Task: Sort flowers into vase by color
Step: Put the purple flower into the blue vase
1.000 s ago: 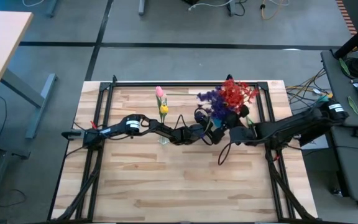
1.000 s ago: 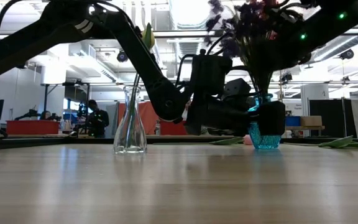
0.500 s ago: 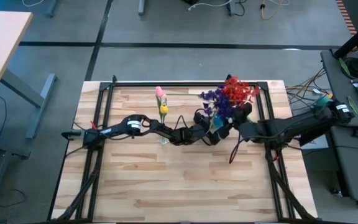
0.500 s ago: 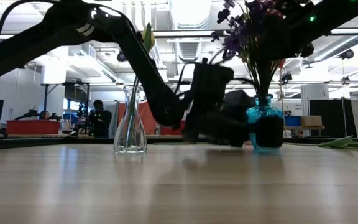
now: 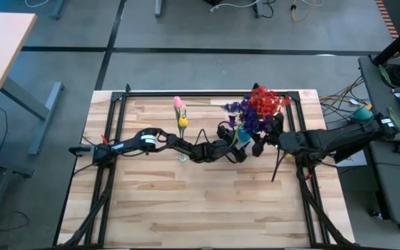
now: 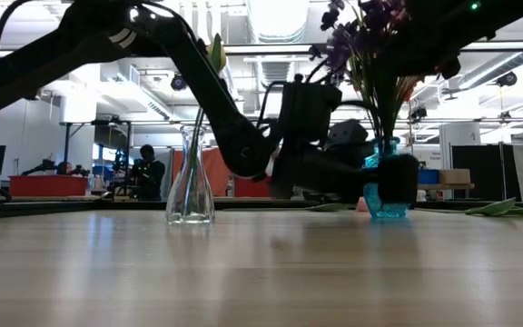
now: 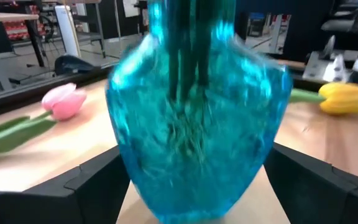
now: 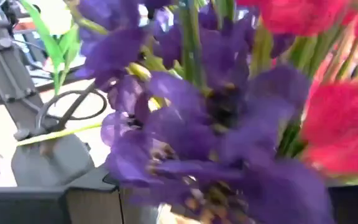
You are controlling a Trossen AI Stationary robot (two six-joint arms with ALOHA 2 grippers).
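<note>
Rightward has drawn the right hand (image 5: pixel 261 144), beside the blue vase (image 7: pixel 194 130).

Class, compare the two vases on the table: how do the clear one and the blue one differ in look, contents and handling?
The clear vase is colourless and slim-necked; the blue vase is turquoise and bulbous. The clear vase holds tulips, pink and yellow; the blue vase holds purple and red sprays. The left gripper brackets the blue vase; the clear vase stands alone. Both stand upright on the table.
</note>
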